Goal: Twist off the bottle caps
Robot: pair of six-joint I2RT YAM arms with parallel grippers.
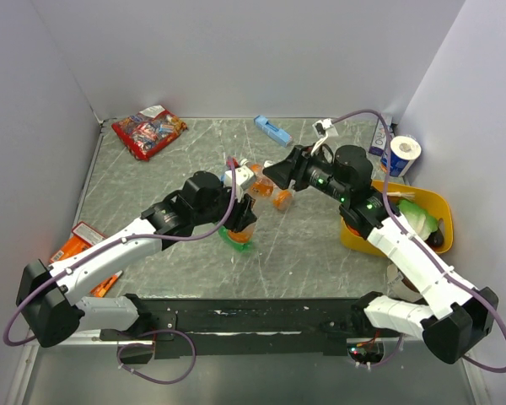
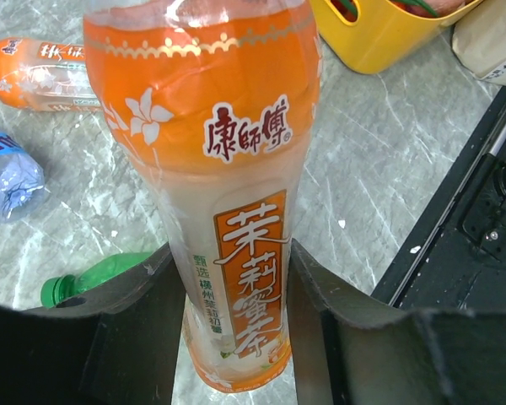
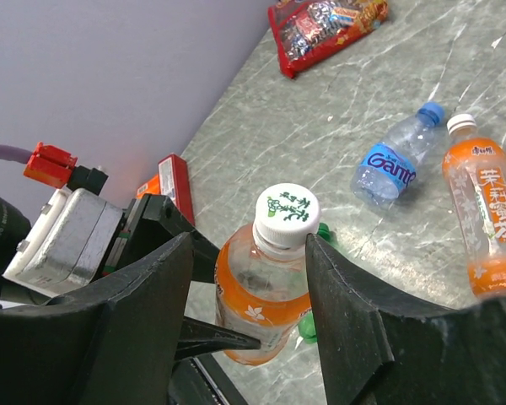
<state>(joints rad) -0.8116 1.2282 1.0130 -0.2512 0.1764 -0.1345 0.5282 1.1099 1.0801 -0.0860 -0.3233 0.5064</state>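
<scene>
My left gripper (image 2: 236, 314) is shut on the lower body of an orange-label bottle (image 2: 211, 169) and holds it upright; it also shows in the top view (image 1: 244, 218). Its white cap (image 3: 288, 215) is on. My right gripper (image 3: 246, 245) is open, its fingers either side of the cap and neck; the right finger (image 3: 354, 312) is close beside the cap. A green bottle (image 2: 93, 277) lies on the table under the held one. A clear blue-label bottle (image 3: 388, 162) and a second orange bottle (image 3: 487, 221) lie further back.
A yellow bowl (image 1: 439, 205) with produce stands at the right. A red snack bag (image 1: 148, 131) and a flat blue box (image 1: 272, 130) lie at the back. A red-orange packet (image 1: 84, 240) lies at the left. A black rail (image 1: 261, 314) runs along the near edge.
</scene>
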